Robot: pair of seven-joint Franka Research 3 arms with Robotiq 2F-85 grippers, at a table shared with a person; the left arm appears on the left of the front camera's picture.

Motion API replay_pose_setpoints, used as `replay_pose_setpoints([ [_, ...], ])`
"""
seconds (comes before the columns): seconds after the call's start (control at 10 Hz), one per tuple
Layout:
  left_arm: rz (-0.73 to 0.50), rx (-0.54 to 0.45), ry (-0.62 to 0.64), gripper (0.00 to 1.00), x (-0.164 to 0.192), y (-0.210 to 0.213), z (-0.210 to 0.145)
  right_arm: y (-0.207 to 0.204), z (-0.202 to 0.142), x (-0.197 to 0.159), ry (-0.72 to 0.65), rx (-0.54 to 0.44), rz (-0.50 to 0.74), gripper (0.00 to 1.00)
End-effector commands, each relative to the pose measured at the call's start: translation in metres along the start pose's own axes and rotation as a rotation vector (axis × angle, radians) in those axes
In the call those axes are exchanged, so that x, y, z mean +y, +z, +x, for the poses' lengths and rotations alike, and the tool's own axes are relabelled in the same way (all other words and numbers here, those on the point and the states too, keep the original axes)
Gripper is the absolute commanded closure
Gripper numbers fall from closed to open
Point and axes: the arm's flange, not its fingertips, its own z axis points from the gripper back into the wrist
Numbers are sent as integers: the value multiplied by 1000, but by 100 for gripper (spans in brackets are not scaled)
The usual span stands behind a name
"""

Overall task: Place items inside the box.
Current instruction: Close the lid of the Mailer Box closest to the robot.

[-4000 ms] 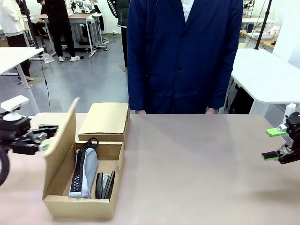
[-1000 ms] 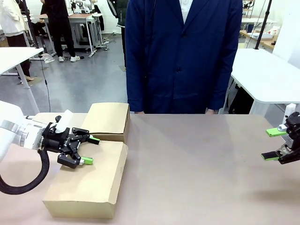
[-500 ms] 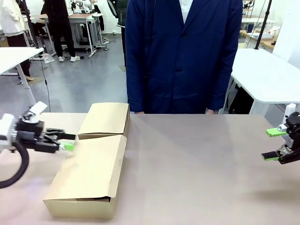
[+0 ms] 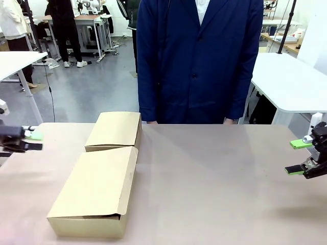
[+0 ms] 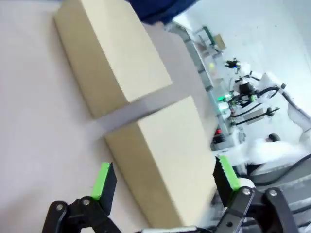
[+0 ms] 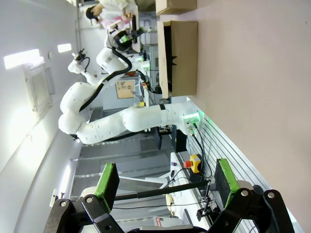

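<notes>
Left gripper [image 4: 31, 141] jaws apart, empty, still moving at the table's left edge; right gripper [image 4: 300, 157] likewise apart. Box [image 4: 97, 190] lid down, so items presumably sit hidden inside.

The brown cardboard box [image 4: 94, 191] lies closed on the table, lid flap down.

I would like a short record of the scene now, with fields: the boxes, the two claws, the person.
near box: cardboard box, lid closed, front left of the table
far box: second closed box, just behind the near one
left claw: left claw, open, empty, at the table's left edge, apart from both boxes
right claw: right claw, open, empty, at the right edge
person: person standing at the far side, hands low at the table edge
</notes>
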Motion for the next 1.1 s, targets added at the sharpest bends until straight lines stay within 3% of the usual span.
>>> replay_pose_setpoints([
  [0.0,-221,-32,305,0,24,52,38,1,0,6,-17,-7,16,0],
  [0.1,0,0,0,0,0,0,0,1,0,6,-17,-7,16,0],
  [1.0,0,0,0,0,0,0,0,1,0,6,-17,-7,16,0],
])
